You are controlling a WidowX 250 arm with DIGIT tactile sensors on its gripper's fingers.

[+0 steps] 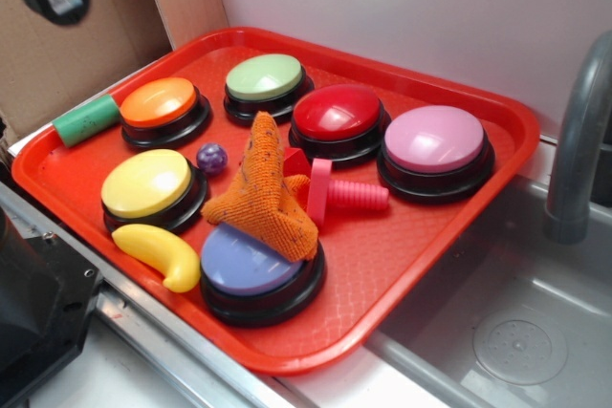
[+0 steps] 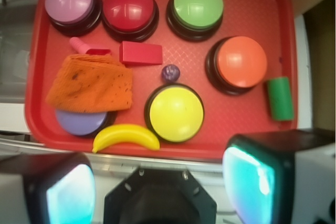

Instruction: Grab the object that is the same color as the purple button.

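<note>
Wrist view shows the gripper (image 2: 157,187) spread wide and empty above the red tray's (image 2: 247,124) near rim. Ahead of it, the purple ball (image 2: 170,72) lies just beyond the yellow button (image 2: 176,113), beside the red block (image 2: 140,54).

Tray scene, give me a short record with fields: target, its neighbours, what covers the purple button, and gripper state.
target: purple ball, loose on the red tray
neighbours: yellow button just beside it, orange button, red block
purple button: partly under the orange cloth
gripper: open, above the tray's near edge, holding nothing
ball access: uncovered from above
</note>
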